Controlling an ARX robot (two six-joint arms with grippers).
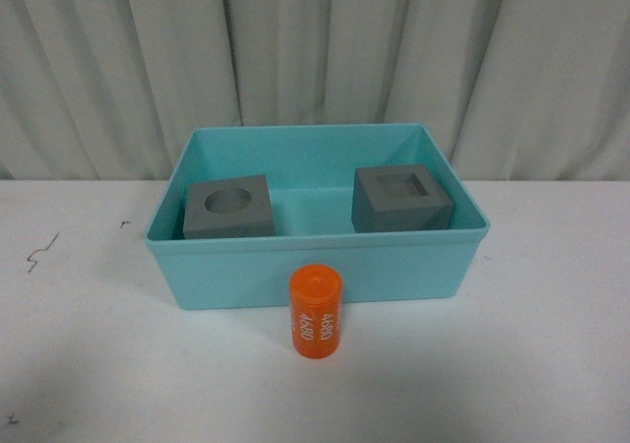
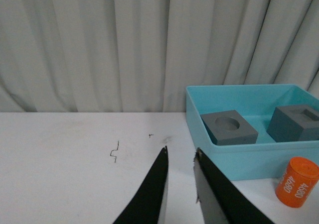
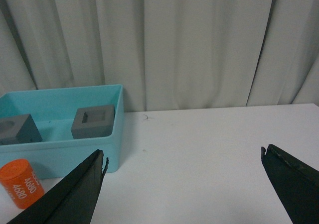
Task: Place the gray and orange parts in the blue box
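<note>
2 gray parts, round-recess cube (image 1: pixel 228 209) and square-recess cube (image 1: pixel 402 199), sit in the blue box (image 1: pixel 394 266); orange cylinder (image 1: pixel 315 312) stands just outside it on the counter (image 1: pixel 98 345). Left pincer (image 2: pixel 181 150) barely parted, right pincer (image 3: pixel 183 154) wide, both empty.

Surface inspected: white table (image 1: pixel 108 364); flat, matte top; fills lower half of front view. Blue box (image 1: pixel 394 271) stands on it at centre, long side toward camera; base flat on surface. Orange cylinder (image 1: pixel 315 313) stands upright on table just in front of box near wall, about mid-length; contact with wall not determinable; white numbers on side. Dark scribble mark (image 1: pixel 39 254) on tabletop left of box; smaller fleck (image 1: pixel 124 224) nearer box.
</note>
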